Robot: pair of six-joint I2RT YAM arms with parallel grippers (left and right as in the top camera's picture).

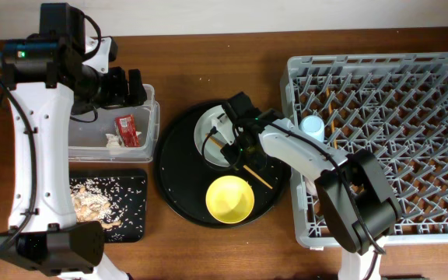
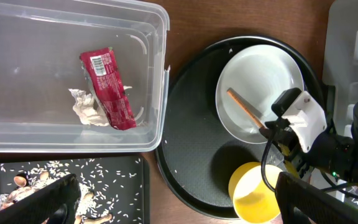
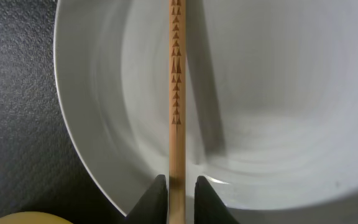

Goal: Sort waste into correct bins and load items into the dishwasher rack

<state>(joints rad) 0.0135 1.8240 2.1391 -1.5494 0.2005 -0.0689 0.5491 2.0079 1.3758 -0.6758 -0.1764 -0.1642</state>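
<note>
In the right wrist view the chopstick runs off the top edge and sinks out of sight between the fingers of the right gripper, whose pinch cannot be told; the plate is cut at top and right, the yellow bowl to a corner sliver. From overhead the right arm hides part of that plate.

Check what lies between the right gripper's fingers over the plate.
One wooden chopstick sits between the right gripper's fingers, over the pale plate; the right wrist view shows it.

Wooden chopstick across pale grey-white plate
</note>
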